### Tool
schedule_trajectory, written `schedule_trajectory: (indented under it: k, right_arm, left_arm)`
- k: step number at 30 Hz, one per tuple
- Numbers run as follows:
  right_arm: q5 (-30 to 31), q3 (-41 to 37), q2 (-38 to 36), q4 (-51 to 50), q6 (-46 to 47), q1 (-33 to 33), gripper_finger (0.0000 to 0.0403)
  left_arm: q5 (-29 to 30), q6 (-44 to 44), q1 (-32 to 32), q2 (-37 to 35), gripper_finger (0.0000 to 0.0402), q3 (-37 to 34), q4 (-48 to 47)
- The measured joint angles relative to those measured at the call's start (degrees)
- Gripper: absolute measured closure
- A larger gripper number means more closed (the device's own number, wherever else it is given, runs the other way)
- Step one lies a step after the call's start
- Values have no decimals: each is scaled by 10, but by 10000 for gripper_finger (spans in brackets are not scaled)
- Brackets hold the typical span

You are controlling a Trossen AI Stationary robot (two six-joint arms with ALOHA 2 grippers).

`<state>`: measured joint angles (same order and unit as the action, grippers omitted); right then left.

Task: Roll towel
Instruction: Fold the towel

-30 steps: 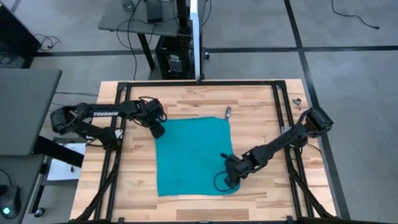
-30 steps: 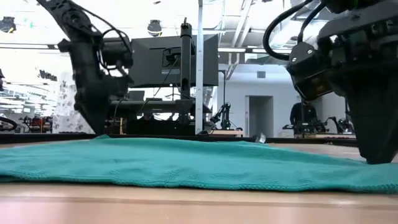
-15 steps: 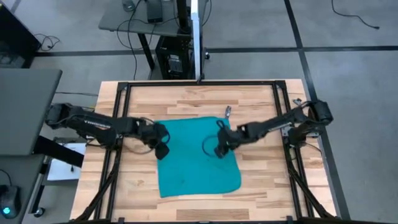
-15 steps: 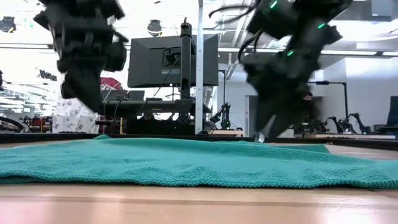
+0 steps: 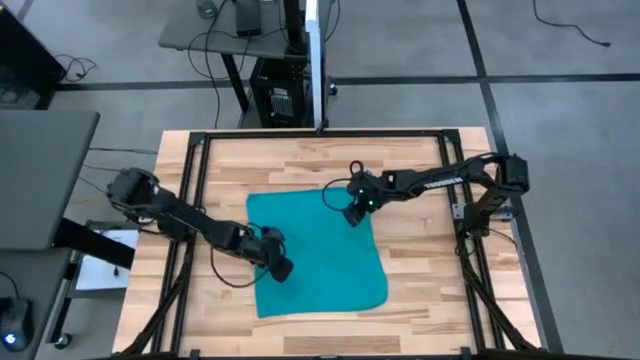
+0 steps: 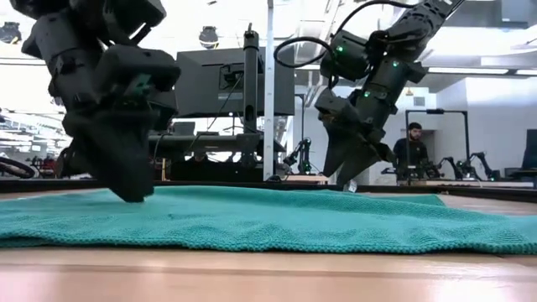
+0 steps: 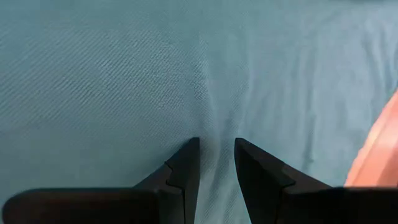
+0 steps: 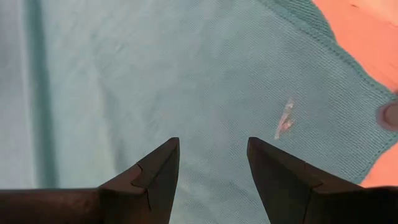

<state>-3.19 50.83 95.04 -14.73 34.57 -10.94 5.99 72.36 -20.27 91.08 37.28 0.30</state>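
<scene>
The teal towel (image 5: pixel 320 255) lies spread flat on the wooden table. My left gripper (image 5: pixel 284 269) hangs low over the towel's near left part, pointing steeply down. Its fingers stand a narrow gap apart (image 7: pixel 216 149) with a faint crease of the towel (image 7: pixel 124 74) between them. My right gripper (image 5: pixel 354 216) stands open over the towel's far right corner (image 8: pixel 348 68), a little above the cloth in the low view (image 6: pixel 346 178), with nothing between its fingers (image 8: pixel 213 146). My left gripper's fingertips (image 6: pixel 134 198) come from above, slanting, right down at the towel's surface (image 6: pixel 268 222) near its left edge. I cannot tell whether they touch the cloth.
A black frame (image 5: pixel 200 135) runs round the table. A small metal piece (image 5: pixel 366 180) lies just beyond the towel's far edge. Bare wood (image 5: pixel 425 260) lies to the right of the towel. A person (image 6: pixel 411 147) stands in the room behind.
My left gripper has gone from the towel's far left corner toward the table's near edge along the towel's left side, and has sunk. My right gripper has gone from the towel's near right corner toward the far edge, to the far right corner. The towel lies flat as before.
</scene>
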Motion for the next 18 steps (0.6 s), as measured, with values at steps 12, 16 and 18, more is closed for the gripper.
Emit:
schedule_trajectory:
  k: [12, 16, 18]
  right_arm:
    - [-1, 3, 52, -11, -64, -8, 218]
    - [-5, 2, 46, -12, -69, -18, 218]
    - [-2, 1, 43, -15, -77, -20, 218]
  left_arm:
    - [-13, 28, -26, 12, 318, 2, 8]
    - [-28, 29, -30, 13, 318, 1, 7]
    - [-30, 29, -30, 13, 318, 1, 8]
